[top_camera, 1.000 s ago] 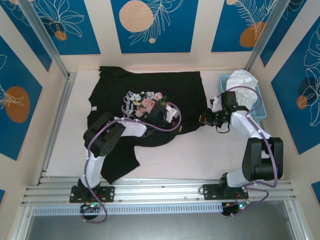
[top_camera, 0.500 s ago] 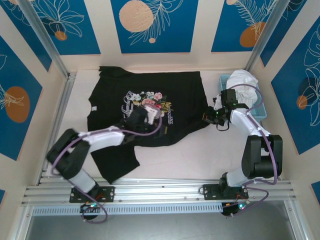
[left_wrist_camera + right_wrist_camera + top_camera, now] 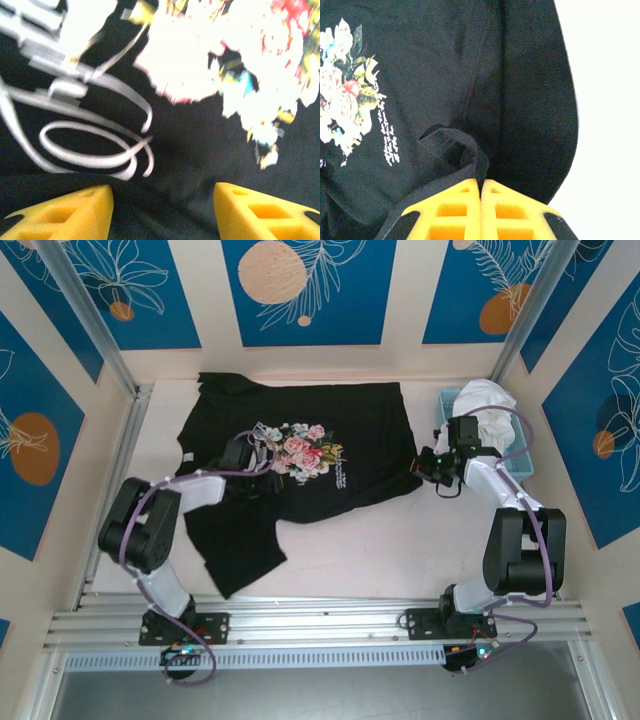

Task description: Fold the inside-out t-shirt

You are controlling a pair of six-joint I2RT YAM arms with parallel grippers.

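The inside-out t-shirt (image 3: 370,430) lies spread across the back of the table, black, with its pink-and-cream floral print (image 3: 305,448) facing up. My left gripper (image 3: 262,456) hovers low over the cloth just left of the print. It is open, and between its yellow fingertips (image 3: 65,210) I see only black fabric (image 3: 200,150) and white lettering. My right gripper (image 3: 420,466) is at the shirt's right edge. In the right wrist view it (image 3: 481,186) is shut on a folded-up bit of the black hem (image 3: 455,145).
A light blue basket (image 3: 448,400) holding a white garment (image 3: 490,405) stands at the back right, close behind my right arm. One sleeve (image 3: 235,550) trails toward the near left. Bare table (image 3: 400,540) lies in front of the shirt, with metal rails (image 3: 320,620) along the near edge.
My left gripper has opened, let go of the shirt and slid left across it, uncovering the floral print. My right gripper stays shut on the hem and has shifted slightly back.
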